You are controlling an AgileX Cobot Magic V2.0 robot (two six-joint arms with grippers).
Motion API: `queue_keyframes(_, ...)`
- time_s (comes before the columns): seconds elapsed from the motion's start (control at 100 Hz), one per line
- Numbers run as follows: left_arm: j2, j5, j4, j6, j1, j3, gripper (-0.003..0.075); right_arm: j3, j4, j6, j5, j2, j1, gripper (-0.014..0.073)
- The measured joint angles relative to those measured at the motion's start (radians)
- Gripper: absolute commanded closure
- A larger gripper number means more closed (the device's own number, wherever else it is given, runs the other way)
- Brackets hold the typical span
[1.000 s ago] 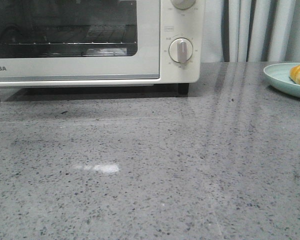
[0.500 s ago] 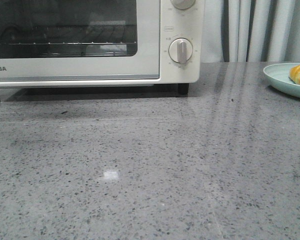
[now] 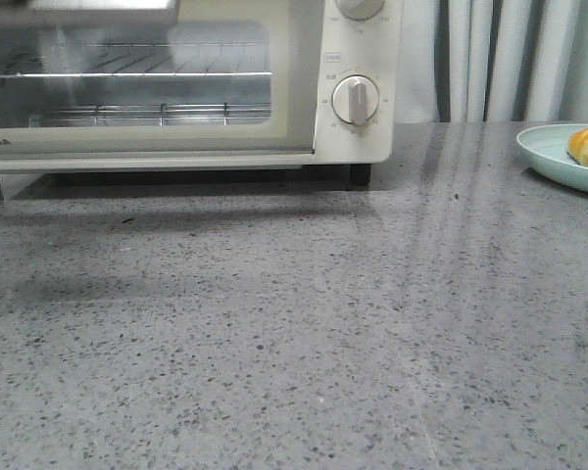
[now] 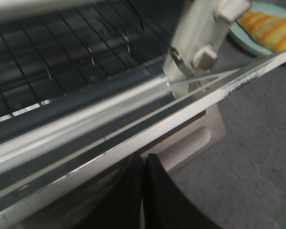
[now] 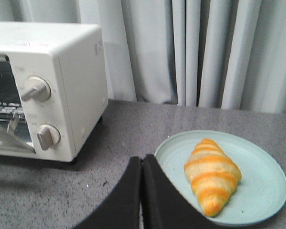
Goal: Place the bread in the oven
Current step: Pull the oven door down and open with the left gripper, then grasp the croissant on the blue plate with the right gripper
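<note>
Now I see the oven (image 3: 176,88) door (image 4: 133,129) partly dropped, the left gripper (image 4: 143,191) pressed shut beneath it. Bread (image 5: 212,179) sits on its plate (image 5: 262,191) (pale green), right gripper (image 5: 142,191) closed, empty, beside it.

Soft, even light throughout — a broad shadow lies on the surface (image 3: 274,323) before the oven (image 3: 176,88). The left wrist view is motion-blurred; the others are sharp.
</note>
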Motion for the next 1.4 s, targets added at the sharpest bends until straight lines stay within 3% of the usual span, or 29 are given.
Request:
queue_keyframes(0.18, 0.002, 0.121, -0.012, 0.000, -0.005, 0.118, 0.0741, 0.000, 0.000, 0.000, -0.042, 0.000, 0.000, 0.0652)
queue_keyframes(0.37, 0.021, 0.112, 0.024, 0.000, -0.005, 0.207, 0.0741, -0.001, 0.002, 0.000, -0.043, 0.000, 0.000, 0.0652)
queue_keyframes(0.75, -0.010, 0.115, -0.019, 0.000, -0.005, 0.226, 0.0741, -0.062, 0.004, 0.000, -0.024, 0.004, 0.000, 0.0651)
queue_keyframes(1.08, -0.367, 0.096, -0.137, 0.000, -0.005, 0.228, 0.0741, -0.310, 0.014, 0.000, 0.362, 0.210, 0.000, 0.0651)
queue_keyframes(1.33, -0.549, 0.096, -0.139, 0.000, -0.003, 0.228, 0.0741, -0.504, 0.015, 0.009, 0.485, 0.459, -0.038, 0.0648)
queue_keyframes(1.4, -0.579, 0.100, -0.139, 0.000, -0.003, 0.228, 0.0741, -0.516, 0.017, 0.011, 0.491, 0.530, -0.079, 0.0603)
